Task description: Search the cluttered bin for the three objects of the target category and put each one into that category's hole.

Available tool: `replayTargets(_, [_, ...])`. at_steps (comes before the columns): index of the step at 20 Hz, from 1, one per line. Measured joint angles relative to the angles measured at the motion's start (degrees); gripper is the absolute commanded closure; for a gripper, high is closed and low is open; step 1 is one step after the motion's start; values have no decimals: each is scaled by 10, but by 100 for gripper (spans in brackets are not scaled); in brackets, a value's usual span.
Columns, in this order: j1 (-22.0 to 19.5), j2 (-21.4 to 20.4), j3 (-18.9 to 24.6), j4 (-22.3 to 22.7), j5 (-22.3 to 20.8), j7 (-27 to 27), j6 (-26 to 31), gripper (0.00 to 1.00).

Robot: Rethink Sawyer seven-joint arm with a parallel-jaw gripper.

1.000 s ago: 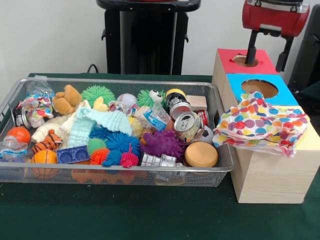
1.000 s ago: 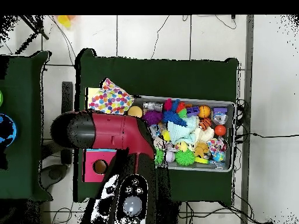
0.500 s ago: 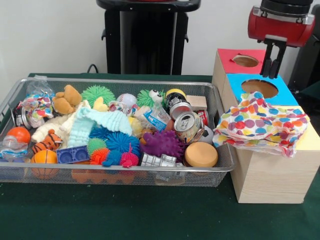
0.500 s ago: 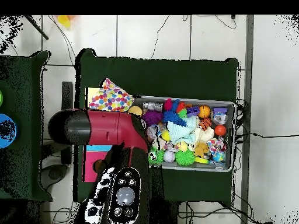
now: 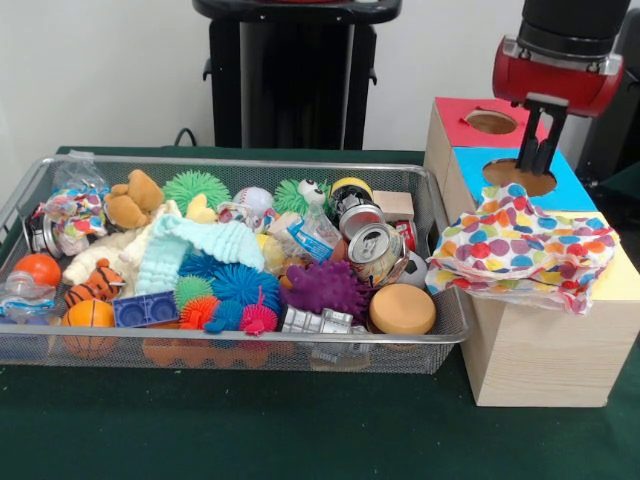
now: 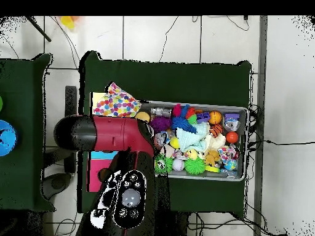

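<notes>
Cluttered bin (image 5: pixel 30 190) holds the candidate objects (target category unidentifiable); gripper (image 5: pixel 537 150), jaws narrow and apparently empty, hangs above the blue box's hole (image 5: pixel 520 176). Risk: the spotted cloth (image 5: pixel 520 245) may snag a descent.

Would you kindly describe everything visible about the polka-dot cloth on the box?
The polka-dot cloth is a soft white fabric with red, blue, yellow, orange and purple dots. It lies crumpled and folded over the top of the wooden box, covering part of the blue panel and drooping over the box's edge toward the mesh bin. Nothing grips it.
</notes>
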Motion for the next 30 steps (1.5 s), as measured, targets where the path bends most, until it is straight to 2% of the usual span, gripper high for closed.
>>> replayTargets(11, [3, 35, -2, -14, 0, 0, -21, 100])
replayTargets(30, [28, 41, -19, -39, 12, 0, -21, 100])
